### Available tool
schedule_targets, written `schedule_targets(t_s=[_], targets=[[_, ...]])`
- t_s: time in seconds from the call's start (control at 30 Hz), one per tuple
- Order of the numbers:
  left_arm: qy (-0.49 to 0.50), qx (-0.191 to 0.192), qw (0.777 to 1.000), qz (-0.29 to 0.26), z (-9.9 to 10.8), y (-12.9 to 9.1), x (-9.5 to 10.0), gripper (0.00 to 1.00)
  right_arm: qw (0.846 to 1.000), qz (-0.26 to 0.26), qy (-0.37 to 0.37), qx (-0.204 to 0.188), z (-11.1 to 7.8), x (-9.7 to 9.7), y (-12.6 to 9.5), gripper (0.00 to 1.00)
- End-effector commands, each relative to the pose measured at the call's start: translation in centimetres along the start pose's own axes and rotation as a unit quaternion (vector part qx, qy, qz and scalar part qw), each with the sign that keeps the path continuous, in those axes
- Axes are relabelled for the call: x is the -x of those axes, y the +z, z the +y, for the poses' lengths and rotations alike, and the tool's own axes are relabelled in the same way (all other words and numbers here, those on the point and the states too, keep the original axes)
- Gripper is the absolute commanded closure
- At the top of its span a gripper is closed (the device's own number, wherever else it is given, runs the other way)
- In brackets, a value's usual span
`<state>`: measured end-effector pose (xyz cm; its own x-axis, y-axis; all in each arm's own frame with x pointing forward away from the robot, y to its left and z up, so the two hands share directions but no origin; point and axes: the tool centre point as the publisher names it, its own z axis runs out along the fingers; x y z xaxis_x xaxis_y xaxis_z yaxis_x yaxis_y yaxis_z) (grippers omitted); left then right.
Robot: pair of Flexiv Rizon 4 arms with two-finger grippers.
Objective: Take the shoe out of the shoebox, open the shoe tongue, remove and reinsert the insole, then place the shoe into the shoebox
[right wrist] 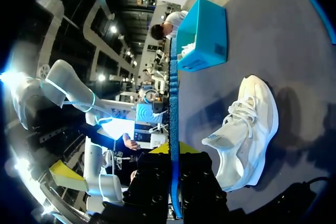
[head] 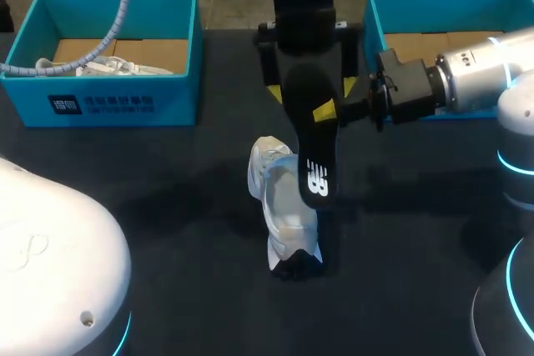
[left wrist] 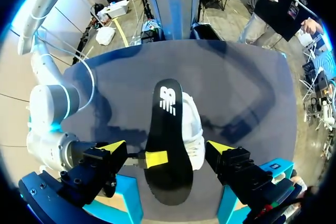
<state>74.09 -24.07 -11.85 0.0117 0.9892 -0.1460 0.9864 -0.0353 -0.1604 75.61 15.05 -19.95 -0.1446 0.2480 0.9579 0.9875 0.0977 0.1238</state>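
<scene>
The right pincer point(head: 322, 112) grips the black insole point(head: 310, 147) by its edge, holding it in the air over the white shoe point(head: 282, 210), which lies on the counter point(head: 167, 206). The left pincer point(left wrist: 167, 147) hangs open, with one finger on either side of the insole, clear of it.

left tool point(left wrist: 167, 146) spread wide | black insole point(left wrist: 169, 129) in its gap | white shoe point(left wrist: 196, 134) beneath
</scene>
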Motion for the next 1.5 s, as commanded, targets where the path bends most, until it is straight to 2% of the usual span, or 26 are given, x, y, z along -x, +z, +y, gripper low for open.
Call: schedule_targets(t_s=[0.03,0.47,0.63,0.7,0.9,1.2,1.4,1.5], targets=[[0.003,0.0,0.999,-0.037,-0.2,0.5,-0.7,0.0,1.0,-0.002,0.001,0.001,-0.1,0.1,-0.2,1.0],[0.003,0.014,0.978,-0.209,-0.5,0.6,-1.2,0.0,1.0,-0.003,0.003,0.016,-0.3,-0.1,-2.1,1.0],[0.001,0.02,0.959,-0.282,-0.6,0.5,-1.4,0.0,1.0,-0.005,0.007,0.02,-0.2,-0.1,-2.7,1.0],[0.003,0.028,0.945,-0.327,-0.5,0.6,-1.4,0.0,1.0,-0.005,0.009,0.022,-0.2,-0.1,-3.0,1.0],[0.014,0.041,0.909,-0.414,-0.4,0.4,-1.5,0.0,0.999,-0.005,0.015,0.03,-0.3,-0.3,-4.0,1.0],[0.037,0.051,0.876,-0.478,-0.1,0.6,-2.2,0.0,0.999,-0.003,0.023,0.042,-0.6,-0.8,-5.1,1.0],[0.054,0.065,0.852,-0.516,0.0,0.8,-2.4,0.0,0.996,0.053,0.039,0.058,-1.1,-1.2,-5.5,1.0],[0.06,0.072,0.843,-0.53,0.2,0.8,-2.4,0.0,0.996,0.063,0.043,0.056,-1.4,-1.4,-5.7,1.0]])
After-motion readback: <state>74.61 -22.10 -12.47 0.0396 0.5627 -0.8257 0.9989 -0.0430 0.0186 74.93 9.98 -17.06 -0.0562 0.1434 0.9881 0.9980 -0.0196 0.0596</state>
